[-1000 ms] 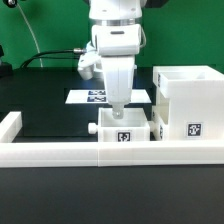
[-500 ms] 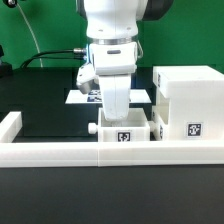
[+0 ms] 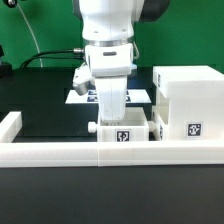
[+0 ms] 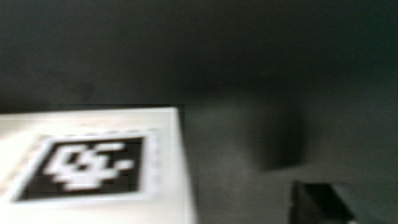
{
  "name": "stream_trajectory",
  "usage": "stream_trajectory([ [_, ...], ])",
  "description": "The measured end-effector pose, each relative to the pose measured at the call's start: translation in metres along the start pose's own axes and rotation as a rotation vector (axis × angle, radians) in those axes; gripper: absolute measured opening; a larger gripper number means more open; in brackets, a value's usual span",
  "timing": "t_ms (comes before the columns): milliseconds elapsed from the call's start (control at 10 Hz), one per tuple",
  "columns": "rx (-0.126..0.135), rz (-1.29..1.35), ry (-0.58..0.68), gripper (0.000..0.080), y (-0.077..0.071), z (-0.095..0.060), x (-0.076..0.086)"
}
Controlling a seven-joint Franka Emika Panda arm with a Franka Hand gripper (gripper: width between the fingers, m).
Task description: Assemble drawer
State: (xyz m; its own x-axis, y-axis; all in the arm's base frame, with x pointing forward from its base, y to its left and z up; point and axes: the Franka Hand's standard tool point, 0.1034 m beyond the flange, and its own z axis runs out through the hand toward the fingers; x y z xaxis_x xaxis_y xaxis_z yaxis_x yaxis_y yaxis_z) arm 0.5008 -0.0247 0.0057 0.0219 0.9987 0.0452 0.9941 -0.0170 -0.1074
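- While the black table (image 3: 45, 120) fills most of the exterior view, a low white rail (image 3: 60, 152) runs across it.
- Compared with a second ago, the white robot arm (image 3: 108, 35) has come lower and hides more of what lies behind it.
- At the exterior view's right stands a tall white case (image 3: 190, 105), with a square tag on its front, just behind the rail.
- Beside the case, toward the exterior view's left, sits a small white tray (image 3: 123, 130) with a tag on its front and a knob on its side; it has not moved.
- Behind the arm lies the flat marker board (image 3: 82, 98), partly hidden.
- Reaching down into the tray, the gripper (image 3: 112, 108) hides its own fingertips; it is about half open, but I cannot tell whether it holds anything.
- From the wrist view, blurred, comes a white surface with a black-and-white tag (image 4: 86, 165) against dark ground.
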Motion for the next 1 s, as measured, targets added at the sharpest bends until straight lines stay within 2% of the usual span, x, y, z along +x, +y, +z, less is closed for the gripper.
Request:
stream_trajectory([
  [100, 0.0, 0.0, 0.0, 0.0133, 0.0, 0.0, 0.0],
  [200, 0.0, 0.0, 0.0, 0.0133, 0.0, 0.0, 0.0],
  [300, -0.008, 0.001, 0.0, 0.005, 0.002, -0.002, -0.001],
  [700, -0.009, 0.001, -0.001, 0.005, 0.002, -0.002, -0.001],
  [1000, -0.033, 0.003, -0.018, 0.0044, 0.007, -0.03, 0.001],
])
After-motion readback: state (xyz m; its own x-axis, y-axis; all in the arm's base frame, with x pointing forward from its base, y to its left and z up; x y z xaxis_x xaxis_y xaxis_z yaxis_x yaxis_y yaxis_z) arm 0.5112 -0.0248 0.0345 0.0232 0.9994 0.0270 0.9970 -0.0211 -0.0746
